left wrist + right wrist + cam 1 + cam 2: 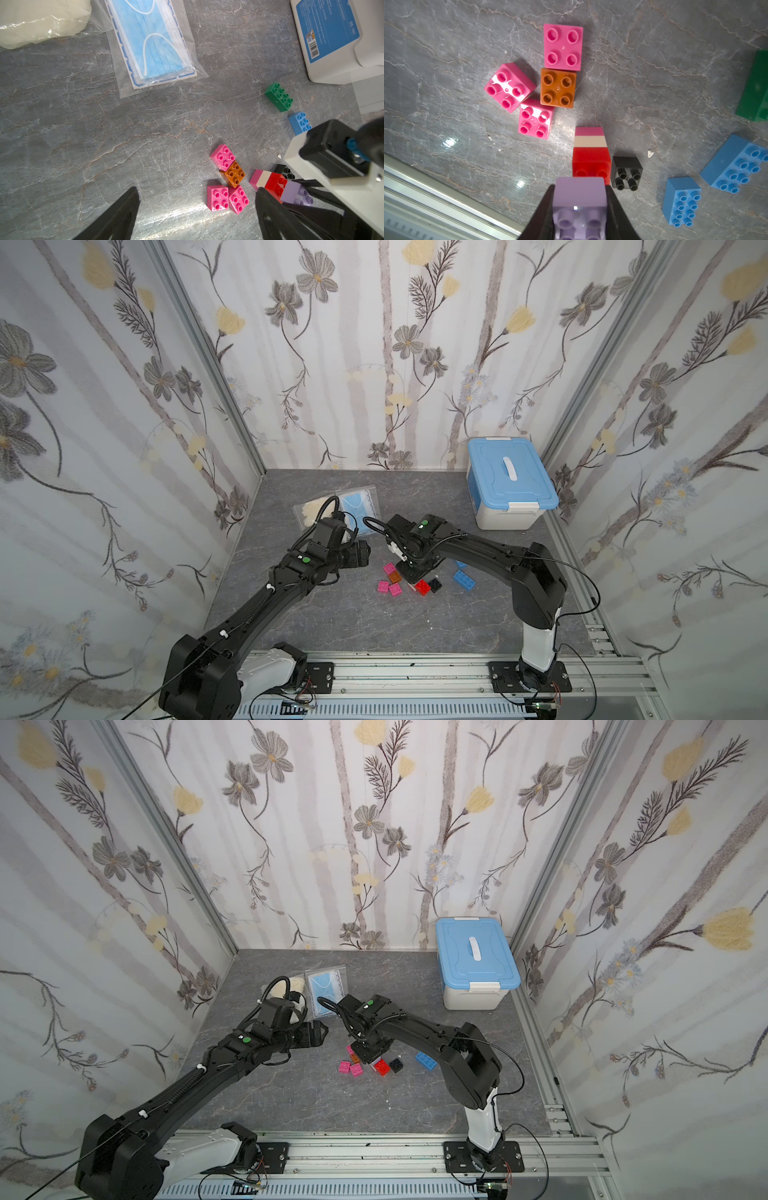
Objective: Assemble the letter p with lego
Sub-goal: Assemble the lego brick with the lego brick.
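— Near the middle of the table, how far along is the P?
— Barely begun, I'd say. One short column stands: pink, cream, then a red brick.
— And the right hand?
— Clamped on a lavender brick, right over the red one; seated or not, I can't tell.
— And the left hand?
— Spread wide, empty, left of the bricks.
— What's left?
— Most of it: three pink bricks, orange brick, black brick, two blue bricks and green brick lie loose.
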Available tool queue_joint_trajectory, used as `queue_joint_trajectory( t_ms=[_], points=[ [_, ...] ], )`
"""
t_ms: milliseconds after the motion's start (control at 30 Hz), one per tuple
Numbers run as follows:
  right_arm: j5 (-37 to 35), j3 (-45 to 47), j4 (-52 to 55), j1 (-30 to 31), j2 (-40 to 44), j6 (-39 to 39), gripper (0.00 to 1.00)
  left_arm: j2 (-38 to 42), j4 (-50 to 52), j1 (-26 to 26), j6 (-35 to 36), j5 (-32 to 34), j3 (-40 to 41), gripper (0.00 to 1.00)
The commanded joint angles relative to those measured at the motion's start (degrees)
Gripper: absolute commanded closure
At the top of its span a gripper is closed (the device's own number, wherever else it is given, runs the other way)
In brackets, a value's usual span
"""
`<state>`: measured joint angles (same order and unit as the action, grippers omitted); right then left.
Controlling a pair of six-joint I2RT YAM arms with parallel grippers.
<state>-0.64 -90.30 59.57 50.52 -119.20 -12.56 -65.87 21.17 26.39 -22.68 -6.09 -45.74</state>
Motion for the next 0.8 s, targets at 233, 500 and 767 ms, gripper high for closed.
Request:
queue_joint_trajectory(
  t_ms=[233, 500, 767],
  points=[
    [-1.5, 0.3, -0.3, 0.2, -1.0, -0.2, 0.83, 0.0, -1.9, -0.2, 0.2, -0.2, 0.2, 0.10],
    [-2.3, 1.0, -0.8, 0.1, -1.4, -0.4, 0.83, 0.0, -1.9, -0.2, 0.3, -0.2, 0.3, 0.10],
    [-2.3, 1.0, -1.8, 0.1, -2.3, -0.5, 0.83, 0.0, -1.9, -0.2, 0.3, -0.2, 0.3, 0.10]
  ],
)
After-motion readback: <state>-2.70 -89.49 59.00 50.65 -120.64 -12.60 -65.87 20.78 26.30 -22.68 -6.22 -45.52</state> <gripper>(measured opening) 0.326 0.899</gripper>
